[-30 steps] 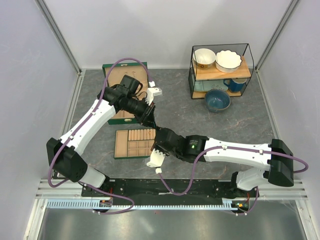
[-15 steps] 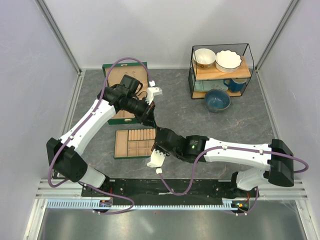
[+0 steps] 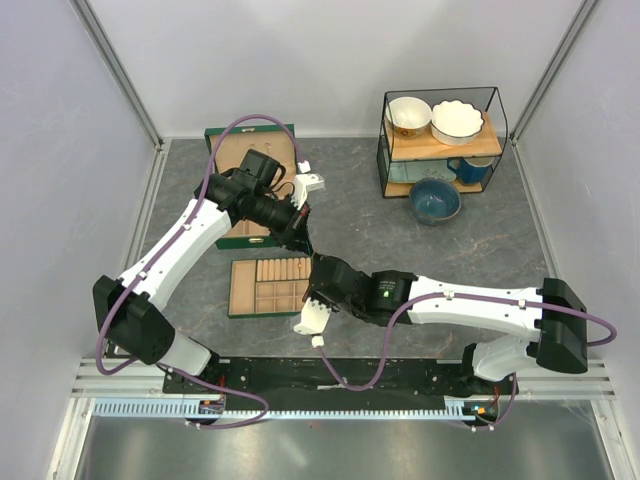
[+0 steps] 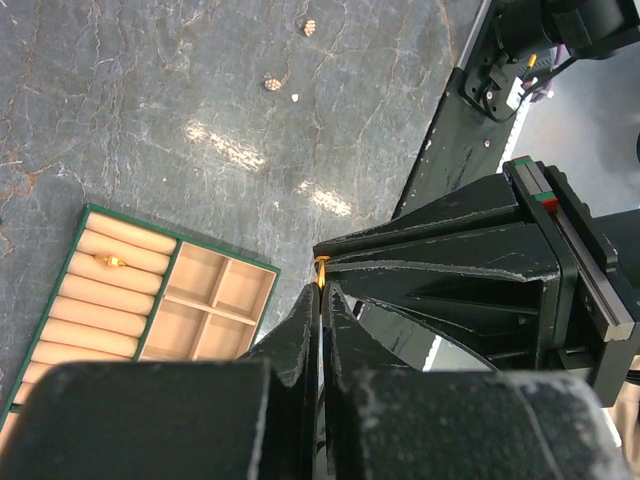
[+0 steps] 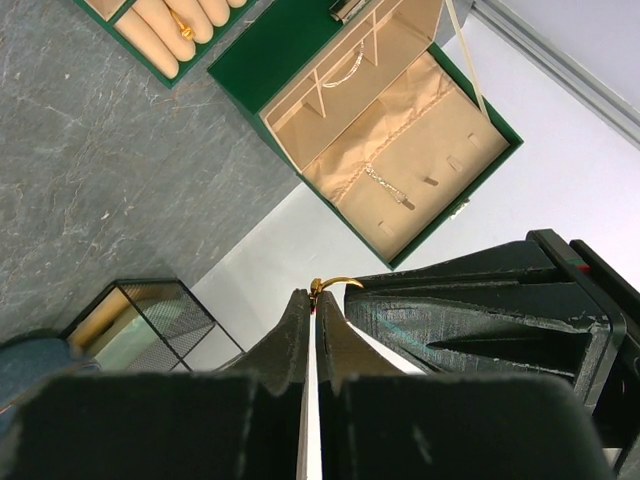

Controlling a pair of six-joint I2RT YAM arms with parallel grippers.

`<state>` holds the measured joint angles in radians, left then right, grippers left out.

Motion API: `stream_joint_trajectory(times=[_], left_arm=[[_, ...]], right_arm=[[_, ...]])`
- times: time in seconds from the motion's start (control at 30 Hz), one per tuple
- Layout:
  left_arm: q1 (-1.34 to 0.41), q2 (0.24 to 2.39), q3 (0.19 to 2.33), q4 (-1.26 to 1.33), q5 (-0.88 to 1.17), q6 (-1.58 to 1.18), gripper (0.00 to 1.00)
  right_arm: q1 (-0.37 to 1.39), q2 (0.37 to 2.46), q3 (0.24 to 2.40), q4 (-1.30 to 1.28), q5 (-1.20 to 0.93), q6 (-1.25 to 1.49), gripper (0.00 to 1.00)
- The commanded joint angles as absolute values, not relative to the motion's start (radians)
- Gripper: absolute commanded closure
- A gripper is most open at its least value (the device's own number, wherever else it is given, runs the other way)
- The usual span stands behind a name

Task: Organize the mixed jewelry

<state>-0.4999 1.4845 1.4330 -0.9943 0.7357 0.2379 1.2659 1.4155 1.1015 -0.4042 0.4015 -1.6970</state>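
Above the grey stone-patterned table (image 3: 360,220), just beyond the right edge of the green-rimmed tray of tan ring rolls and open compartments (image 3: 262,300), the two arms meet tip to tip. The left hand (image 4: 321,290) is clenched, its black fingers pressed together with only a hairline gap, and a thin gold wire ring (image 4: 322,264) sits pinched at the very tips. The right hand (image 5: 313,298) is likewise clenched, and the same ring shows in the right wrist view as a short gold arc bridging from its fingertips to the opposing tips. Both hands therefore grip this ring at once, clear of the table surface. In the top view the ring itself is hidden by the two hands. A small gold ring (image 4: 113,261) is seated in the second roll from the tray's far end. Two round gold-brown studs (image 4: 309,25) lie loose on the bare table, well apart from the tray, and a tiny pale stud (image 4: 294,97) lies just beside the nearer of them. The open green jewellery box with tan lining (image 5: 300,45) stands behind the tray, with a silvery chain (image 5: 385,185) lying across its lined interior. A black wire shelf holding pale bowls (image 3: 440,140) stands at the far right, with a dark blue ceramic bowl (image 3: 435,200) on the table in front of it.
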Motion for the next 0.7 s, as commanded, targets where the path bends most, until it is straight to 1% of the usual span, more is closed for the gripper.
stream_joint_trajectory(times=[0.0, 0.03, 0.07, 0.13, 0.17, 0.33, 0.37, 0.43, 0.47, 0.5, 0.67], left_arm=[[-0.503, 1.445, 1.425, -0.973, 0.755, 0.273, 0.99], [-0.503, 1.437, 1.424, -0.973, 0.755, 0.276, 0.98], [-0.503, 1.436, 1.424, -0.971, 0.753, 0.276, 0.98], [-0.503, 1.430, 1.420, -0.968, 0.752, 0.276, 0.98], [-0.503, 1.430, 1.420, -0.968, 0.752, 0.276, 0.99], [-0.502, 1.424, 1.422, -0.957, 0.738, 0.268, 0.98], [-0.502, 1.424, 1.422, -0.954, 0.733, 0.267, 0.98], [-0.497, 1.414, 1.419, -0.927, 0.716, 0.252, 0.98], [-0.495, 1.410, 1.419, -0.919, 0.715, 0.242, 0.98], [-0.495, 1.405, 1.420, -0.908, 0.707, 0.230, 0.99], [-0.488, 1.393, 1.445, -0.853, 0.644, 0.193, 0.99]], right_arm=[[1.269, 1.422, 1.141, -0.387, 0.440, -1.684, 0.92], [1.269, 1.420, 1.140, -0.387, 0.440, -1.686, 0.90], [1.269, 1.419, 1.138, -0.385, 0.439, -1.686, 0.84], [1.269, 1.419, 1.140, -0.387, 0.439, -1.683, 0.79], [1.267, 1.420, 1.140, -0.387, 0.440, -1.678, 0.75], [1.269, 1.416, 1.141, -0.385, 0.433, -1.666, 0.64], [1.270, 1.413, 1.144, -0.384, 0.428, -1.657, 0.57], [1.275, 1.410, 1.147, -0.385, 0.422, -1.622, 0.53], [1.279, 1.405, 1.147, -0.387, 0.422, -1.612, 0.46], [1.282, 1.402, 1.146, -0.387, 0.419, -1.602, 0.43], [1.301, 1.381, 1.195, -0.394, 0.391, -1.470, 0.39]])
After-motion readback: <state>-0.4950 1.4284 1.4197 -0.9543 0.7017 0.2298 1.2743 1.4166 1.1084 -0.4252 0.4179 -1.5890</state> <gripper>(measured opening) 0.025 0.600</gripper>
